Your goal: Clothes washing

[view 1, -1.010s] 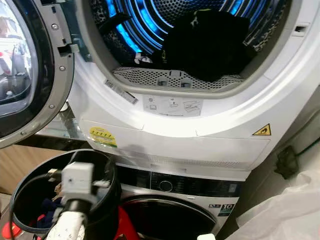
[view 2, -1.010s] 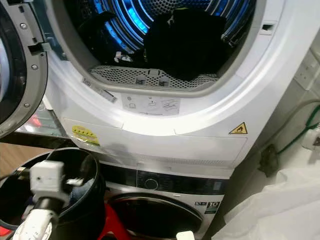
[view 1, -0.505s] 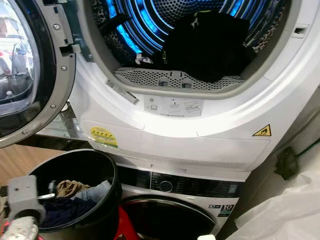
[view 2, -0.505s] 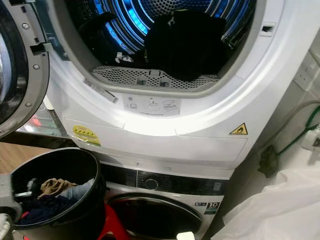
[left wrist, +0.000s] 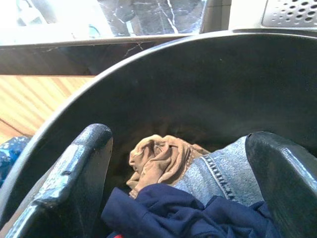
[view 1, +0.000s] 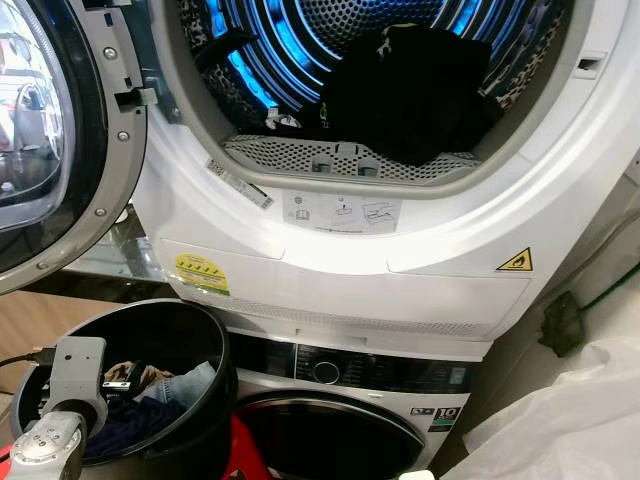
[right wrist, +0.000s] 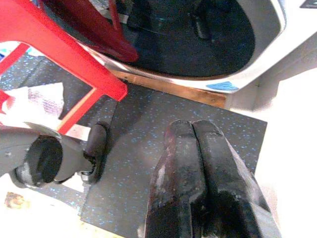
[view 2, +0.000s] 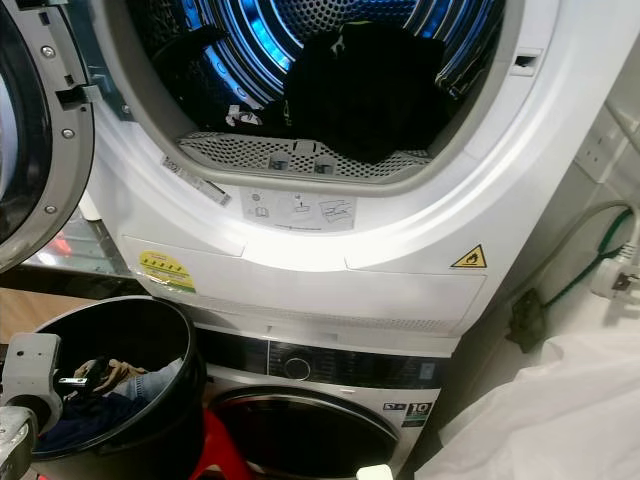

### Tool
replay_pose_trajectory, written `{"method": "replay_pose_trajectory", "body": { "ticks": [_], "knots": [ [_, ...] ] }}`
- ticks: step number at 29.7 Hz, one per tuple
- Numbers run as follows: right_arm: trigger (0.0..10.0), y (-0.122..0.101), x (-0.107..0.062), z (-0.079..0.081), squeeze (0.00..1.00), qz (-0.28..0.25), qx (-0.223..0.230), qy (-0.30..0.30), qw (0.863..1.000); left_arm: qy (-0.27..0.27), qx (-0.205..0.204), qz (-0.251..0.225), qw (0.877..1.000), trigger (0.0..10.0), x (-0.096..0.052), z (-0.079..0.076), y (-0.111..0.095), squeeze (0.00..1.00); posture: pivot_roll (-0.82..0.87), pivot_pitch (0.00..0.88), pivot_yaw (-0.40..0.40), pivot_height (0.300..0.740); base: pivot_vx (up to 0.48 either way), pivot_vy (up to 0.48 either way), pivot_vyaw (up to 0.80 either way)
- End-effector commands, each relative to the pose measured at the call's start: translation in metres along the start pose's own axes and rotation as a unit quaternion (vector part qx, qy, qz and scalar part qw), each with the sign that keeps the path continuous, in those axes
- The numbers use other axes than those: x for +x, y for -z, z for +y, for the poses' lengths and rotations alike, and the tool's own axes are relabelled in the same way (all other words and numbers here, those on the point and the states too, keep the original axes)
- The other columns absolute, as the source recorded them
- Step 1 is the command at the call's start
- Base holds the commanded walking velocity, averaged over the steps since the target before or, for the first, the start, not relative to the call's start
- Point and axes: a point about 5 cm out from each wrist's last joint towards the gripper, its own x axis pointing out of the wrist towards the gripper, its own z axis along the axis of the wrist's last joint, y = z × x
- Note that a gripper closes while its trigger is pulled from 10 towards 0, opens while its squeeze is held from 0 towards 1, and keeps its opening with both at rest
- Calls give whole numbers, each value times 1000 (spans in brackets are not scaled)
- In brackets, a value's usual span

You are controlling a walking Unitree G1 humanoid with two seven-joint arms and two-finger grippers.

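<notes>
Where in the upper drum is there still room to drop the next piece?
The drum is bare on its left half, between the black clothes pile and the leopard-print cloth at the left rim. The centre-right is crowded. The left gripper, open, hovers over the partly filled black bucket.

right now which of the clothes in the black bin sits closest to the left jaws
The navy blue garment: it lies right between the open left gripper jaws, in front of the tan cloth and denim jeans.
</notes>
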Motion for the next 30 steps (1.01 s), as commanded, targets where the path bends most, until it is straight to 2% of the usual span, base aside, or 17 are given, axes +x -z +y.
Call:
{"method": "replay_pose_trajectory", "body": {
  "ticks": [1, 8, 12, 16, 17, 20, 22, 24, 26, 30],
  "knots": [
    [10000, -2, 0, -1, 0, -2, 1, 1, 1000, -5, 8, -7, 1000, 10000, 4, 3, -7, 0, 214, 0, -28, 740, 0, 0, 0],
    [10000, -6, 1, -6, 0, -6, -1, 6, 1000, -18, 0, -3, 1000, 10000, 9, 0, -13, 0, 206, 0, -43, 740, 0, 0, 0],
    [10000, -4, 0, -10, 0, -3, -4, 8, 1000, -37, -44, 32, 998, 10000, 16, 8, -11, 0, 210, 0, -59, 740, 0, 0, 0],
    [10000, -4, 0, -10, 0, -4, -5, 9, 1000, -36, -50, 43, 997, 10000, 21, 13, -11, 0, 207, 0, -60, 740, 0, 0, 0],
    [10000, -7, 0, -13, 0, -7, -6, 11, 1000, -10, -50, 62, 997, 10000, 28, 11, -11, 0, 182, 0, -78, 740, 0, 0, 0],
    [10000, -10, -1, -24, 0, -13, -12, 19, 1000, 16, -28, 101, 994, 10000, 40, 14, -9, 0, 161, 0, -95, 740, 0, 0, 0],
    [10000, -10, -2, -26, 0, -13, -14, 21, 1000, 15, -24, 105, 994, 10000, 42, 16, -10, 0, 158, 0, -98, 740, 0, 0, 0],
    [10000, -5, -4, -35, 0, -8, -19, 27, 999, 12, 6, 129, 992, 10000, 50, 26, -13, 0, 144, 0, -123, 740, 0, 0, 0],
    [10000, -3, -5, -38, 0, -6, -22, 29, 999, 15, 19, 138, 990, 10000, 51, 29, -12, 0, 142, 0, -126, 740, 0, 0, 0],
    [10000, 1, -7, -45, 0, -1, -28, 33, 999, 62, 42, 165, 983, 10000, 55, 20, -5, 0, 136, 0, -141, 740, 0, 0, 0]
  ]
}}
